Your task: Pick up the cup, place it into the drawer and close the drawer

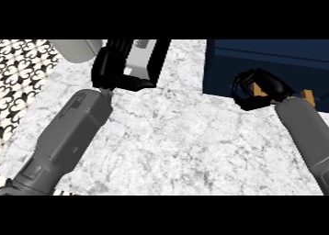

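My right hand (252, 91) is at the right, its fingers at the drawer's tan handle (265, 90), which is partly hidden by them. It is held at the near edge of the dark navy drawer (282, 62), which fills the upper right corner. A small tan piece (308, 95) shows just right of the wrist; I cannot tell what it is. My left hand (120, 64) is at the upper middle, fingers straight and pointing away, holding nothing.
The counter (187, 137) is white-grey marble. A grey rounded object (76, 49) sits at the top left beside my left hand. A black-and-white patterned floor (14, 87) runs along the counter's left edge.
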